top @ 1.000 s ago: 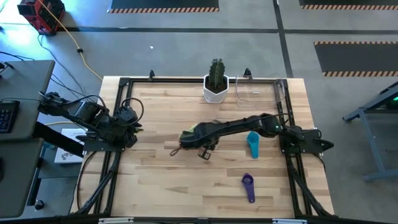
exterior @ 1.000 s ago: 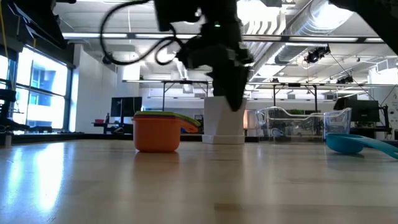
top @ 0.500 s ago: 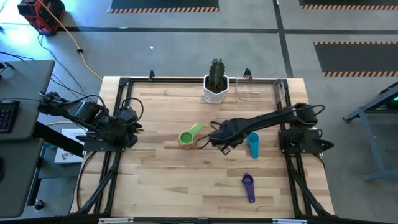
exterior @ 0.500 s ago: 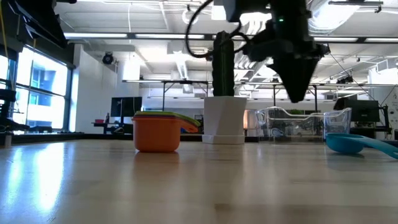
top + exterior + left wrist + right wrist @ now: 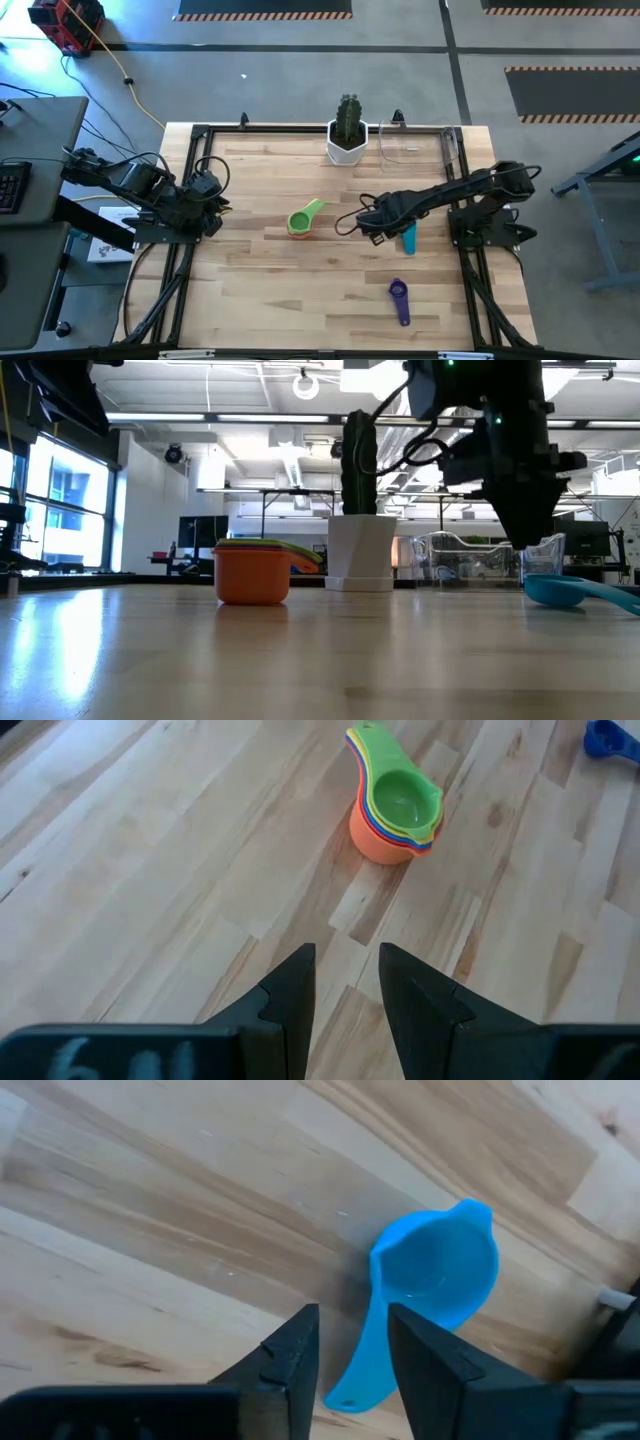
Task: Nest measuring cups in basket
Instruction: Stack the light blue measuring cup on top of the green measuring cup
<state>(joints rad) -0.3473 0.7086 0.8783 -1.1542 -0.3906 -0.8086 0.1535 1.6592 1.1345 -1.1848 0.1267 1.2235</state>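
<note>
Wooden table (image 5: 250, 290), bright hall beyond

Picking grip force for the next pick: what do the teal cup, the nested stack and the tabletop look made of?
Teal cup: probably smooth moulded plastic, uniform colour, soft sheen. Nested stack: likely the same plastic, thin bright rims in orange, blue, yellow and green. Tabletop: wood planks, visible grain and joints, satin finish.

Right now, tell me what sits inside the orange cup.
The orange cup holds a nested stack: yellow, blue and pink rims show, with a green cup on top. The lower cups' bowls are covered, so nothing under the green one can be seen.
</note>
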